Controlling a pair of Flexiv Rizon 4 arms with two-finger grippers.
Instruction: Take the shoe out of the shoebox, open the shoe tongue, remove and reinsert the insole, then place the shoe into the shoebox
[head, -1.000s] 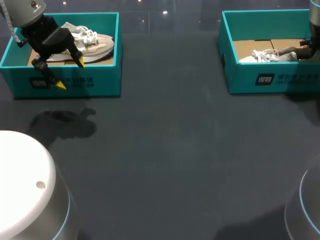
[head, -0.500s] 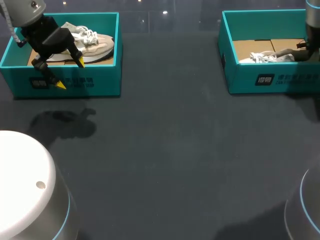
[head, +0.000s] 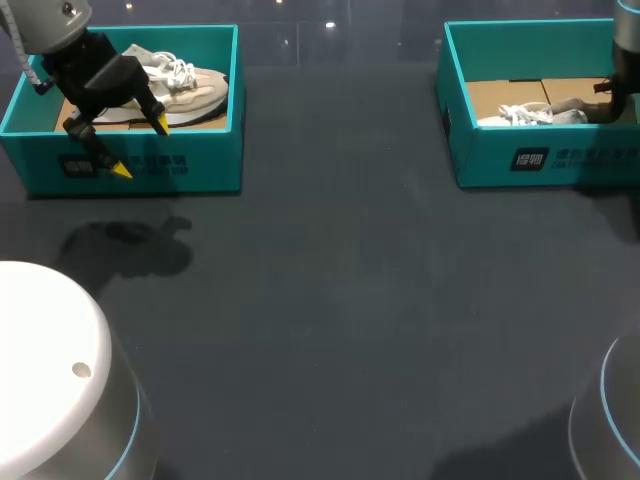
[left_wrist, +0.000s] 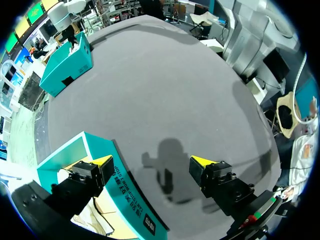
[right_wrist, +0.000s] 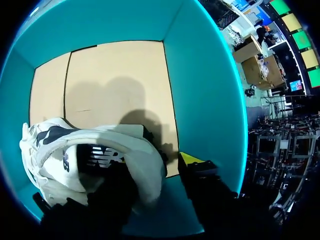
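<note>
- Nearest the robot, the dark table (head: 330, 300) carries an arm's shadow at its right.
- Far left, the left gripper (head: 140, 148) hangs released, its fingers spread astride the near wall of the left shoebox (head: 190, 165).
- Deeper in that box lies a beige shoe (head: 190, 88).
- Far right, the white shoe (head: 535, 115) lies in the right shoebox (head: 540, 160), toe pointing left; the right gripper (right_wrist: 155, 170) is letting go of its heel, one finger inside the collar, one outside.
</note>
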